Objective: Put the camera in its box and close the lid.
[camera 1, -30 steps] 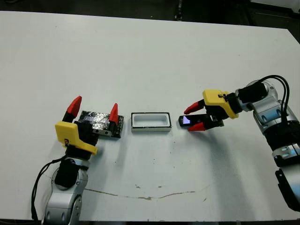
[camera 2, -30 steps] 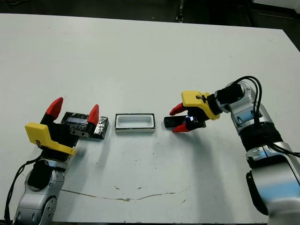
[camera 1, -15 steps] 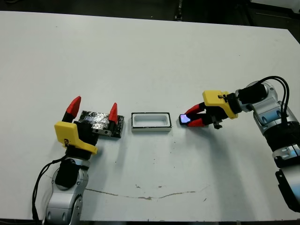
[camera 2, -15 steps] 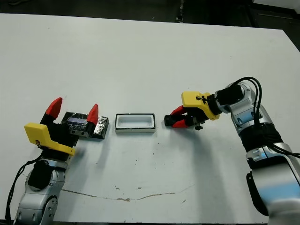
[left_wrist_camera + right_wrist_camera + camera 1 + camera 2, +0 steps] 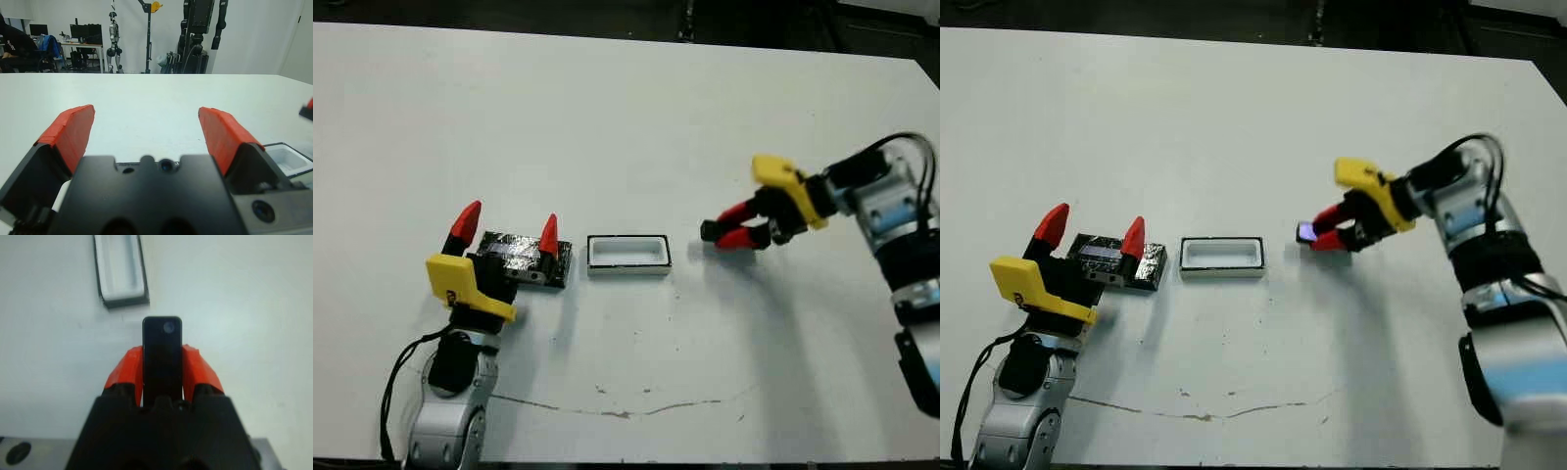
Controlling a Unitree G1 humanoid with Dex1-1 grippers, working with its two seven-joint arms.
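The box (image 5: 628, 254) sits bare inside; right gripper (image 5: 162, 369) clamps the camera (image 5: 162, 350).

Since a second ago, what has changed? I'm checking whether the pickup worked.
The right pincer closed on the camera, which had been lying on the table between its open fingers, and lifted it off the table, rising a little away from the box. The left pincer stayed open by the lid; box and lid did not move.

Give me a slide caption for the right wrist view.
Right gripper clamps the black camera above the white table, with the open box ahead.
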